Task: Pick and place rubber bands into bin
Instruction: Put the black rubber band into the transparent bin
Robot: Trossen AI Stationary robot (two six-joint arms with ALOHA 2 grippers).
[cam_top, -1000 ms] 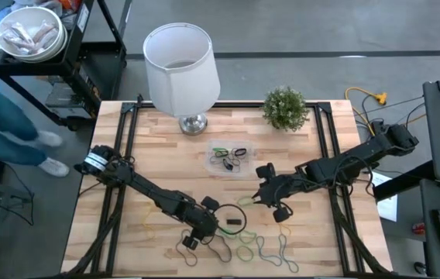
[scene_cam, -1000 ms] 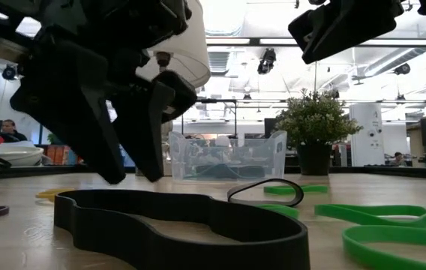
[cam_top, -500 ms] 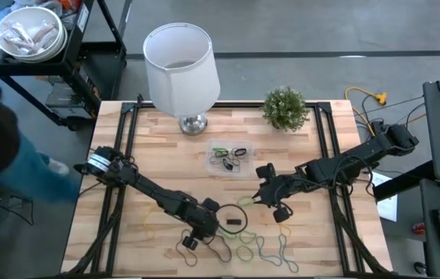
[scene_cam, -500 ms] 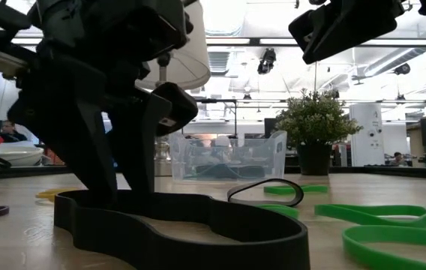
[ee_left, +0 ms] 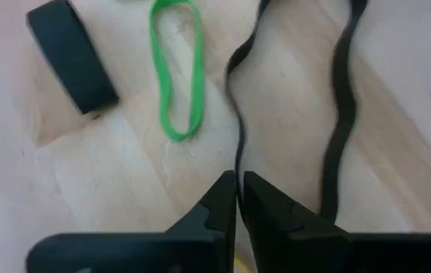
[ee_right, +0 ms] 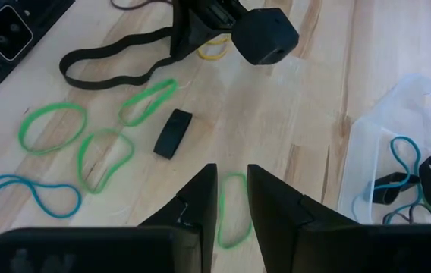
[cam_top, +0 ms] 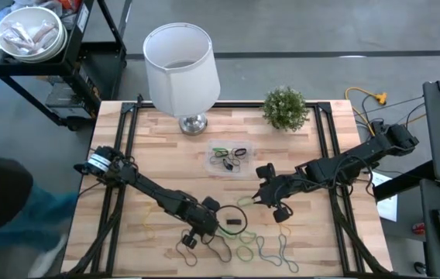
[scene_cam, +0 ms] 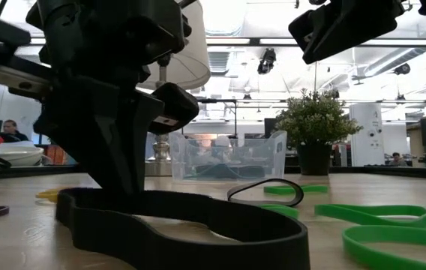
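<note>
Left end effector [ee_left: 237, 199] pinched one side of the long black rubber band [ee_left: 338, 121] near the surface's front edge; floppy, light, likely to dangle.

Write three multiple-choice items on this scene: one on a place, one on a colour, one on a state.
1. The bin stands:
A. under the left arm
B. just in front of the lamp
C. on the floor

2. The rubber band pinched by the left end effector is:
A. green
B. blue
C. black

3. The right end effector is:
A. empty, above the table
B. inside the bin
C. shut on a band

Key:
1 B: the high view shows it near the lamp's base.
2 C: the left wrist view shows a black band between the shut fingers.
3 A: its wrist view shows parted fingers with nothing between them.
</note>
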